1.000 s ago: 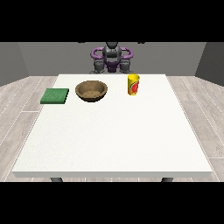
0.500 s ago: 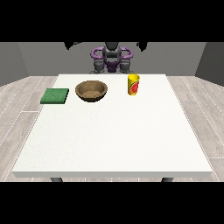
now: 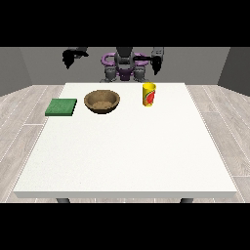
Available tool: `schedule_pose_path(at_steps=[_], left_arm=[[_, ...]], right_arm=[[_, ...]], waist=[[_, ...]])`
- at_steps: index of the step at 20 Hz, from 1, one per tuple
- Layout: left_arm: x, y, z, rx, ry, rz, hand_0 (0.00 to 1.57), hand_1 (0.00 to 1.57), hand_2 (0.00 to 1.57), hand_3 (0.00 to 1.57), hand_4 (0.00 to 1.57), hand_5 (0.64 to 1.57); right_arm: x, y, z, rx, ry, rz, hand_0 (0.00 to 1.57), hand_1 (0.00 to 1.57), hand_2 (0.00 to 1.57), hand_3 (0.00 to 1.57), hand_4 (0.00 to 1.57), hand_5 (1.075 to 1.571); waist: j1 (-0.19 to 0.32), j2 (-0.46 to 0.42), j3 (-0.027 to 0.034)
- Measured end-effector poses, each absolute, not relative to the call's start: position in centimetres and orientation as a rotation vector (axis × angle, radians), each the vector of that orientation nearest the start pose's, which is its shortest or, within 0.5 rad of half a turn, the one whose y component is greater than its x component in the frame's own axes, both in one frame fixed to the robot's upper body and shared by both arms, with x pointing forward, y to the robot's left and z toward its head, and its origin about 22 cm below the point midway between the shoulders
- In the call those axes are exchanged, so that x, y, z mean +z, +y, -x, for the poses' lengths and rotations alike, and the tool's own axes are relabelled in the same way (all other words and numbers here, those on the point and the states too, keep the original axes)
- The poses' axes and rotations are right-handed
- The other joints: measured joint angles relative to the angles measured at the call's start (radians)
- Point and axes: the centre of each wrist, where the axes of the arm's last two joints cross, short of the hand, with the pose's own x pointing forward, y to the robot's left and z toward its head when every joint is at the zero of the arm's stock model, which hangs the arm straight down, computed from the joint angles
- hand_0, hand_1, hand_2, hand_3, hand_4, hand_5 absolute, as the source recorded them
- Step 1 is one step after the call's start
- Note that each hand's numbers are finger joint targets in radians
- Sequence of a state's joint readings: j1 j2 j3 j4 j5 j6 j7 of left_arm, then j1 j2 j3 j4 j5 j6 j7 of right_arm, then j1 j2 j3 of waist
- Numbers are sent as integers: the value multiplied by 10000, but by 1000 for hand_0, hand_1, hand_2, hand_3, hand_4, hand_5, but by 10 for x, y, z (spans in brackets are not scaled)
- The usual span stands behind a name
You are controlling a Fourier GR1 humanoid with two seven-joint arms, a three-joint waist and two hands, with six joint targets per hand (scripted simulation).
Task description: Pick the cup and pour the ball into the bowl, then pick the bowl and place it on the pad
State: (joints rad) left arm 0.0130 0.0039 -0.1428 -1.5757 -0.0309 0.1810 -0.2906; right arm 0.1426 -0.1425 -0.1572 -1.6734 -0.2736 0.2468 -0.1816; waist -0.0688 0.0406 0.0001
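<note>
The cup, yellow with a red mark, stands upright near the table's far edge, right of the middle; the ball inside cannot be seen. The brown bowl sits just to its left, apart from it, close enough for a short pour. The green pad lies at the far left edge beside the bowl. Both hands hang raised above the far edge, holding nothing: the one at the view's right nearest the cup, the other well left. Whether their fingers are curled I cannot tell.
</note>
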Motion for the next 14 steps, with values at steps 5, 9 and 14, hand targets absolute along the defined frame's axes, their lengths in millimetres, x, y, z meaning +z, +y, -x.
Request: schedule_pose_path(at_steps=[5, 9, 14], left_arm=[[-13, 206, -263, -22, -19037, -1162, 0, 0, 0, 0, 0, 1473], [-30, 213, -275, -87, -19046, -1467, 0, 0, 0, 0, 0, 1454], [-49, 219, -289, -86, -18841, -1694, 0, 0, 0, 0, 0, 1490]], right_arm=[[8, -324, -215, -456, -18182, -1081, 0, 0, 0, 0, 227, 1571], [7, -335, -222, -366, -18313, -1082, 0, 0, 0, 0, 243, 1571], [-5, -343, -222, -310, -18181, -1223, 0, 0, 0, 0, 254, 1571]], waist=[[-80, 497, 0], [-149, 662, -3], [-250, 655, -2]])
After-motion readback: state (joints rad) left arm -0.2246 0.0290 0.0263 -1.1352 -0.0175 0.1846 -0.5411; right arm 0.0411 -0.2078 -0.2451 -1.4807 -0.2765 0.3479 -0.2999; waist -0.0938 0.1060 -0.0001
